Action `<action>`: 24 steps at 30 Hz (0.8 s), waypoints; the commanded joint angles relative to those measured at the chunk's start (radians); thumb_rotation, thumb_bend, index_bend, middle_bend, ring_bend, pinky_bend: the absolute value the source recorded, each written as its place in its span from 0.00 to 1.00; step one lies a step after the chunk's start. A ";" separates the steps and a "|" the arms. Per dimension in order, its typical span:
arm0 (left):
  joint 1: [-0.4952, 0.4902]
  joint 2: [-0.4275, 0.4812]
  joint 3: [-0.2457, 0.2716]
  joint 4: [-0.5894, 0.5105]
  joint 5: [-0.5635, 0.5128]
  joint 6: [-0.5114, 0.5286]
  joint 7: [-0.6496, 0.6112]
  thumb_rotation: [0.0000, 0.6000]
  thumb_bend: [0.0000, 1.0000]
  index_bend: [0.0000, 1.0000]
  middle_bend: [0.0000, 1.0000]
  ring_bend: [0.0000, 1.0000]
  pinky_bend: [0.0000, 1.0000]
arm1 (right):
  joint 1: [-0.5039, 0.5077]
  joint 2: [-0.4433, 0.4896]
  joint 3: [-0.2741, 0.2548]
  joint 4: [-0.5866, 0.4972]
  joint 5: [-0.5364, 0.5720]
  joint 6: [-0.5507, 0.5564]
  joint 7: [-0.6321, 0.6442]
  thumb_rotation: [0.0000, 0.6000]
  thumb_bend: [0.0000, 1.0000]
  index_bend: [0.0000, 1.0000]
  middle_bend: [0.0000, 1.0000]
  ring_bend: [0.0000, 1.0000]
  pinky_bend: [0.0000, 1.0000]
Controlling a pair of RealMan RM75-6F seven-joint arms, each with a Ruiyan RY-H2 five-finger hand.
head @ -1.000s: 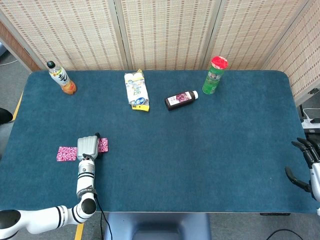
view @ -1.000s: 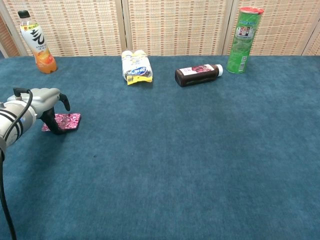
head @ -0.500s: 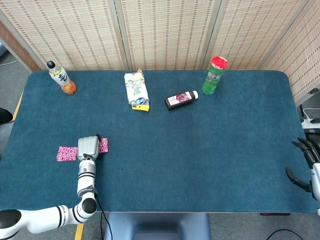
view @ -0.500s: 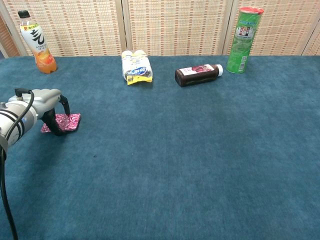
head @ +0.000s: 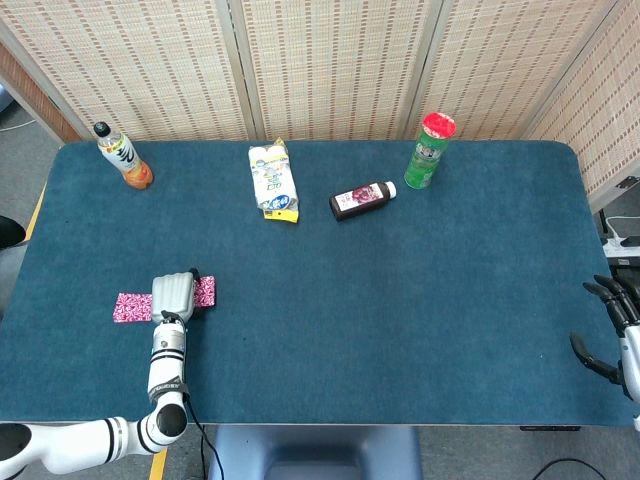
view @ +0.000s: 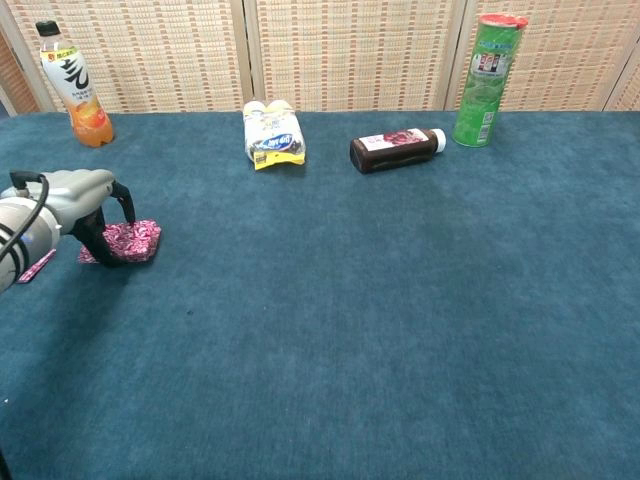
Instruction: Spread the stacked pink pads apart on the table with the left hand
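Two pink patterned pads lie at the table's front left, the right one bunched up between my left hand's fingers. One pad (head: 131, 307) shows to the left of my left hand (head: 172, 296), the other pad (head: 206, 291) to its right. In the chest view the left hand (view: 78, 195) has its dark fingertips (view: 100, 250) at the near and far edges of the right pad (view: 136, 240). A corner of the left pad (view: 36, 265) peeks out below the forearm. Whether the pads still overlap under the hand is hidden. My right hand (head: 612, 325) hangs off the table's right edge, fingers apart, holding nothing.
Along the back of the blue table (head: 400, 300) stand an orange drink bottle (head: 124, 157) and a green canister with a red lid (head: 430, 151). A yellow-white snack pack (head: 273, 181) and a dark bottle (head: 362, 200) lie between them. A woven screen closes the back.
My left hand has slid a little to the left with its fingertips on the right pad. The left pad's corner now shows in the chest view. The right hand has not moved.
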 commanded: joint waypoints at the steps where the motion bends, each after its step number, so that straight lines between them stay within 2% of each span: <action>1: 0.033 0.054 0.023 -0.078 0.044 0.029 -0.023 1.00 0.24 0.59 1.00 1.00 1.00 | 0.000 0.000 -0.002 -0.001 -0.003 -0.001 -0.003 1.00 0.27 0.19 0.13 0.07 0.28; 6: 0.100 0.145 0.092 -0.215 0.130 0.086 -0.056 1.00 0.24 0.59 1.00 1.00 1.00 | 0.001 -0.002 -0.002 -0.001 -0.001 -0.002 -0.006 1.00 0.27 0.19 0.13 0.07 0.28; 12: 0.215 0.240 0.221 -0.348 0.249 0.179 -0.107 1.00 0.24 0.59 1.00 1.00 1.00 | 0.001 -0.003 -0.004 -0.001 -0.006 -0.002 -0.009 1.00 0.27 0.19 0.13 0.07 0.28; 14: 0.247 0.257 0.261 -0.362 0.280 0.195 -0.119 1.00 0.24 0.59 1.00 1.00 1.00 | 0.000 -0.002 -0.006 -0.001 -0.009 0.000 -0.009 1.00 0.27 0.19 0.13 0.07 0.28; 18: 0.290 0.270 0.304 -0.363 0.319 0.212 -0.134 1.00 0.24 0.59 1.00 1.00 1.00 | -0.001 -0.005 -0.004 0.002 -0.010 0.004 -0.008 1.00 0.27 0.19 0.13 0.07 0.28; 24: 0.318 0.236 0.308 -0.296 0.328 0.183 -0.156 1.00 0.24 0.58 1.00 1.00 1.00 | 0.002 -0.007 -0.007 0.000 -0.008 -0.004 -0.019 1.00 0.27 0.19 0.13 0.07 0.28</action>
